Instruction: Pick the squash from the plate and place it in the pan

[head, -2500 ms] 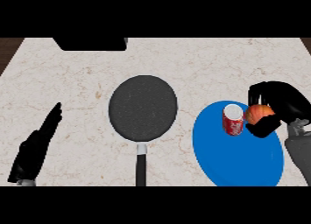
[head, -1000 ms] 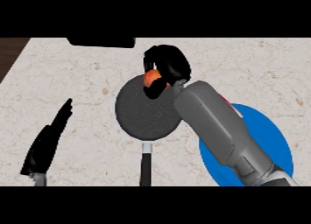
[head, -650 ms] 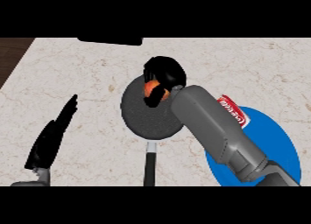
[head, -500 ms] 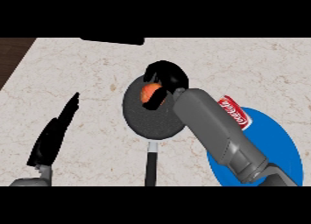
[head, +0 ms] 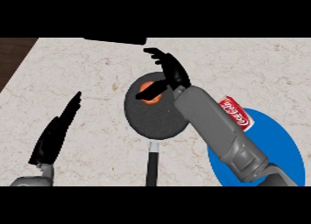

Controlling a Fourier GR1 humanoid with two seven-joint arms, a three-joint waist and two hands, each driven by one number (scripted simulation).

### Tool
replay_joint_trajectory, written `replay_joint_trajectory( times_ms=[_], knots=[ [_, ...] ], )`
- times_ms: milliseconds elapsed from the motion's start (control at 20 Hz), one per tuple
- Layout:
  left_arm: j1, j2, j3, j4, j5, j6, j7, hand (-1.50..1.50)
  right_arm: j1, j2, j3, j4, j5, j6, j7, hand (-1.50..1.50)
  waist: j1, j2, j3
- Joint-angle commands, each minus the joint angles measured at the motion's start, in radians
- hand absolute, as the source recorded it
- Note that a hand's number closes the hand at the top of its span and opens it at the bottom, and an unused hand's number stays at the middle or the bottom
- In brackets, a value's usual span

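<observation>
A: Squash [head: 149, 95] position?
B: Lying in the black frying pan [head: 154, 111], near its upper rim, on the bench [head: 86, 65].
A: Right robot hand [head: 171, 72]?
B: Fingers spread, gripping nothing, above the pan.
A: Left robot hand [head: 54, 133]?
B: Straight-fingered, resting at left.
A: Blue plate [head: 280, 151]?
B: Carries a red soda can [head: 235, 113].

Even, bright, diffuse light — no glare, barely any cast shadows — soft blur throughout.

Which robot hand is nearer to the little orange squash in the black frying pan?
Right. The right robot hand is open directly over the orange squash in the black frying pan; the left robot hand rests far off, beside the pan.
</observation>
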Motion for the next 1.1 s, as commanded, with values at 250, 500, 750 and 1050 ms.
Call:
replay_joint_trajectory(
  times_ms=[250, 500, 750, 1050],
  knots=[
    [0.057, 0.028, 0.036, -0.036, 0.027, -0.017, -0.013, 0.0, -0.025, 0.0, -0.158, 0.104, -0.172, -0.258, -0.168, -1.5, -0.037, -0.006, 0.0],
    [0.07, 0.001, 0.046, -0.003, -0.007, 0.037, -0.037, 0.0, -0.023, -0.065, -0.267, 0.159, -0.219, -0.19, -0.268, -1.5, -0.093, -0.016, -0.001],
    [0.133, 0.026, 0.063, -0.049, 0.021, -0.003, -0.04, 0.0, 0.033, -0.19, -0.314, 0.186, -0.223, -0.077, -0.407, -1.5, -0.102, -0.022, -0.001],
    [0.098, 0.003, 0.066, -0.059, 0.014, 0.012, 0.02, 0.0, 0.093, -0.343, -0.359, 0.197, -0.231, 0.091, -0.494, -1.5, -0.115, -0.025, -0.001]
  ],
)
